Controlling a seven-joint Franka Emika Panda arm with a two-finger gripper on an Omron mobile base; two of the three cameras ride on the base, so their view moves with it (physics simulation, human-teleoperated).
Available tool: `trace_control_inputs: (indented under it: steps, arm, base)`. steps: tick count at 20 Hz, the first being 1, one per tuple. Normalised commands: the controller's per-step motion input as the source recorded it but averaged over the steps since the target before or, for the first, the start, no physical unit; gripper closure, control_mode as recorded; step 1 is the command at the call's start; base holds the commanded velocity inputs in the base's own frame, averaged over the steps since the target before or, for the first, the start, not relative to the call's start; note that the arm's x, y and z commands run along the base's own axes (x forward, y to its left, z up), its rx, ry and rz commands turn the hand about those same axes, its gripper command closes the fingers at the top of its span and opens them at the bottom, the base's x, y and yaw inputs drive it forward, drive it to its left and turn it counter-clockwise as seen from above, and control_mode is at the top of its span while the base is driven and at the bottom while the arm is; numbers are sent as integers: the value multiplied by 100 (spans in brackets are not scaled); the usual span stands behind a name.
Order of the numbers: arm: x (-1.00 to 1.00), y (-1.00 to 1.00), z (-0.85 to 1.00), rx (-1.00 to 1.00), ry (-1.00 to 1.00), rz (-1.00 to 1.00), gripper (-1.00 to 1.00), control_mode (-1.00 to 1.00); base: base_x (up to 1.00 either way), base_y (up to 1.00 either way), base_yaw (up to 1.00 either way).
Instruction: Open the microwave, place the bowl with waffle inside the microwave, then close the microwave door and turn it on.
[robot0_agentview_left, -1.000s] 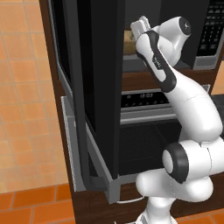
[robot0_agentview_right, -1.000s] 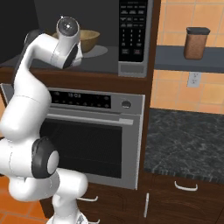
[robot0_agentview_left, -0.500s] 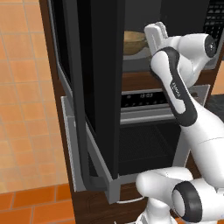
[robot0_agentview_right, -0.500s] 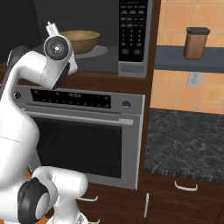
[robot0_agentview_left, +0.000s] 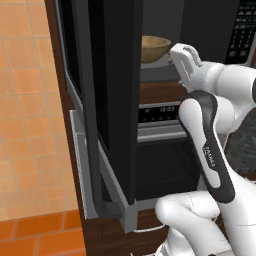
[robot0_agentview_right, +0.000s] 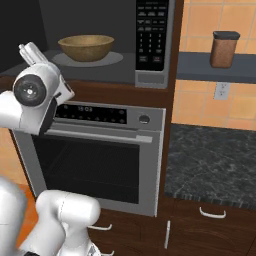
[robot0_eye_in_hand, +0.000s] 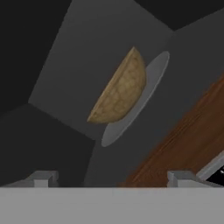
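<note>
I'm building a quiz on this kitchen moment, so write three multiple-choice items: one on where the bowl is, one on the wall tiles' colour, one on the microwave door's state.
1. Where is the bowl?
A. On the round turntable inside the microwave
B. On the dark countertop
C. Held between the fingers

2. What colour are the wall tiles?
A. Blue
B. Orange
C. White

3. What state is the microwave door in?
A. Shut
B. Removed
C. Swung open

Answers: 1 A, the bowl rests on the turntable in the grey cavity. 2 B, orange tiles show beside the cabinet in both base views. 3 C, the cavity is exposed and the door stands out to the left.
</note>
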Motion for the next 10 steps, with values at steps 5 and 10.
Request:
trace_control_inputs:
  steps: [5, 10]
  arm:
    - [-51, 54, 0, -25, -11, 0, -100, -100]
    - [-36, 24, -13, -28, -18, 0, -100, -100]
  base:
    - [0, 0, 0]
    - [0, 0, 0]
